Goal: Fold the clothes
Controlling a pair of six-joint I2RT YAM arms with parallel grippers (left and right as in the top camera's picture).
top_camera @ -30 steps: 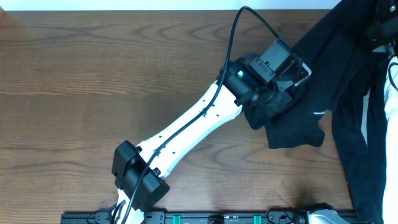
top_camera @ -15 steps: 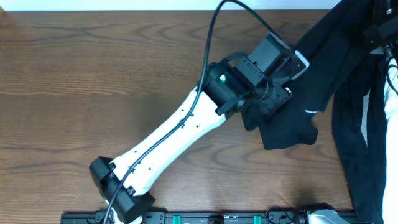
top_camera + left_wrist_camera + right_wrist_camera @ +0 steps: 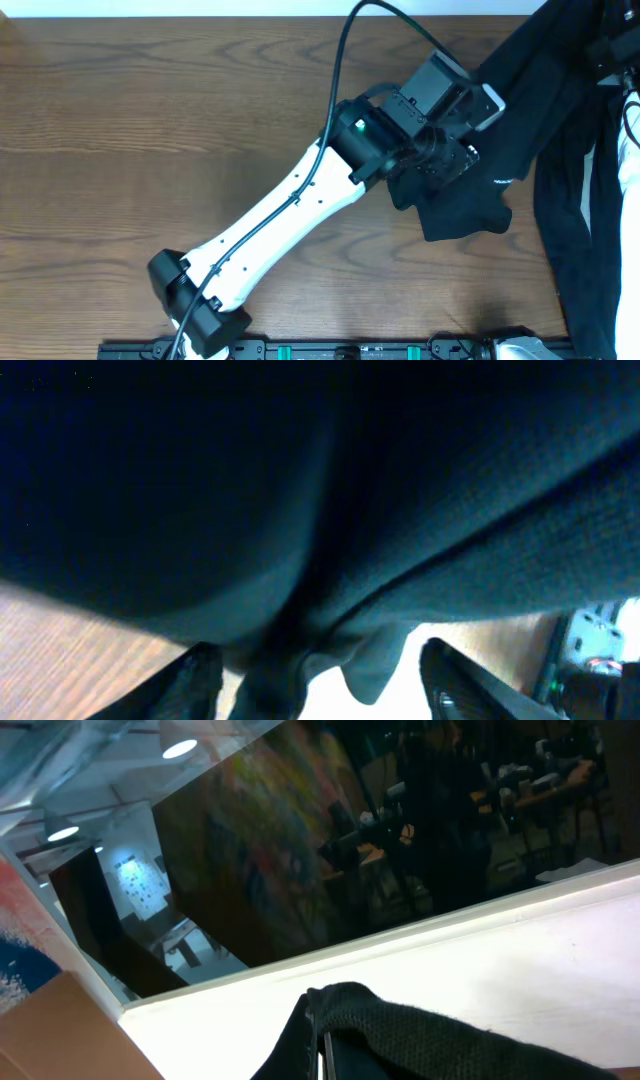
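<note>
Barely started: clothes [image 3: 520, 120] bunched, unfolded above table [image 3: 150, 130], left gripper [image 3: 315, 660] closing on them; right gripper [image 3: 320, 1045] pinching fabric.

The black garment [image 3: 520, 120] is soft, rumpled fabric with small white lettering near one edge. It drapes down from the far right corner, its lower corner hanging at the left end effector [image 3: 445, 160] above the tabletop [image 3: 150, 150].

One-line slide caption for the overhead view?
Left gripper pressed into the black garment at the wooden table's right side.
</note>
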